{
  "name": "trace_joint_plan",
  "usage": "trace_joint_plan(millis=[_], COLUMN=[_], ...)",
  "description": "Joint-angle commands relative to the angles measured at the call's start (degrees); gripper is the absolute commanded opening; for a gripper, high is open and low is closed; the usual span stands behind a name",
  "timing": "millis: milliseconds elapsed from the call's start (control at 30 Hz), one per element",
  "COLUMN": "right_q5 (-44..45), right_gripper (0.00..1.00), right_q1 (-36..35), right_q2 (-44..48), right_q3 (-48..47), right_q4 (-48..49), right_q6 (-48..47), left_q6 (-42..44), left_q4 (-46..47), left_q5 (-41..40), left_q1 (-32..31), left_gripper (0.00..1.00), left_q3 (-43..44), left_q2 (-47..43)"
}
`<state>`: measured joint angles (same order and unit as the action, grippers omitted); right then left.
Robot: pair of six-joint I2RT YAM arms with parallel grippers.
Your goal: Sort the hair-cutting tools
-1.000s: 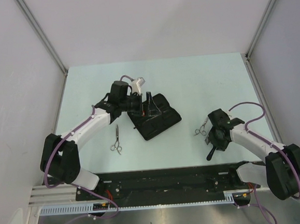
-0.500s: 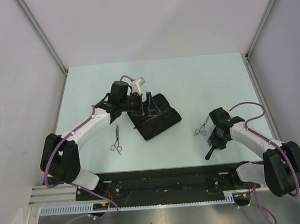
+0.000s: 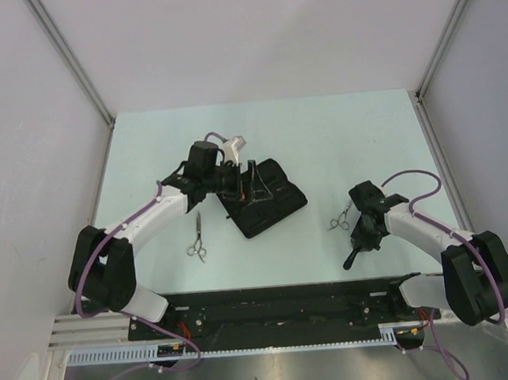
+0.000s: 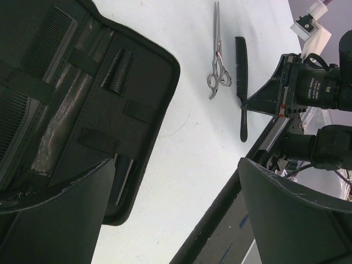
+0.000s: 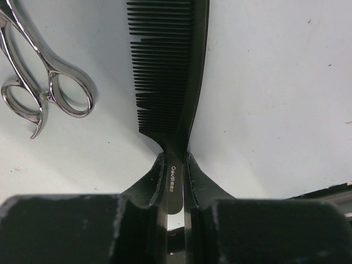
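The right fingers are clamped on the handled comb's neck, toward the bench's near edge, right of middle, with scissors just beside it. The left fingers are spread wide above the open case mid-bench. The second scissors lie near-left.

A: Left arm and right arm are built alike. White shells on the long links, bulky black housings at every joint.
B: Cabling?
A: One purple cable per arm, run outside the shell in loose loops. There is a small white block by the left wrist.
B: Grippers?
A: The left gripper has broad matte-black fingers with curved edges. The right gripper has black fingers too, tapering from blocky black mounts to slim tips. No markings legible on either.
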<state>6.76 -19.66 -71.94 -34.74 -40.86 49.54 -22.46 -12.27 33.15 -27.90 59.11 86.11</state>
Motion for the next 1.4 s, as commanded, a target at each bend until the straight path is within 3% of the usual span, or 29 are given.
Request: trace_joint_plan(millis=[0,200,467,700,800,833,933,1100,1367], right_q5=[0.3,0.2,-1.7,-2.0,-0.9,-0.5,0.7,1.9,2.3], right_gripper=[0.08,0.01,0.08,0.08,0.14,0.22,0.34,0.41,0.41], right_q1=[-1.3,-1.4,-1.4,-1.3,-1.4,-1.6,-1.7,-1.9,-2.0], right_q2=[-2.0,0.3,5.4,6.7,6.6,6.5,6.1,3.0,-0.5], right_q3=[2.8,2.8,2.3,0.1,-0.9,-1.1,-1.6,-2.7,-2.8], right_q4=[2.4,3.8,4.8,3.3,1.5,1.1,0.1,-0.8,0.3], right_q6=[1.7,1.3,0.9,0.9,1.0,0.9,0.5,0.2,0.1], left_q6=[0.2,0.1,0.0,0.0,0.0,0.0,0.0,0.0,0.0], left_q4=[1.4,1.3,1.4,1.4,1.3,1.3,1.3,1.3,1.4], left_q5=[-0.4,-0.5,-0.2,0.0,0.0,0.1,0.0,-0.1,0.0], left_q1=[-0.6,-1.0,-2.3,-3.2,-3.5,-3.5,-3.6,-3.7,-3.7], left_gripper=[1.0,1.0,1.0,1.0,1.0,1.0,1.0,1.0,1.0], left_q3=[-0.5,-0.9,0.2,1.2,1.2,1.2,1.0,0.5,-0.4], left_q2=[-2.4,-3.2,-2.4,-1.6,-1.6,-1.6,-1.9,-2.2,-2.7])
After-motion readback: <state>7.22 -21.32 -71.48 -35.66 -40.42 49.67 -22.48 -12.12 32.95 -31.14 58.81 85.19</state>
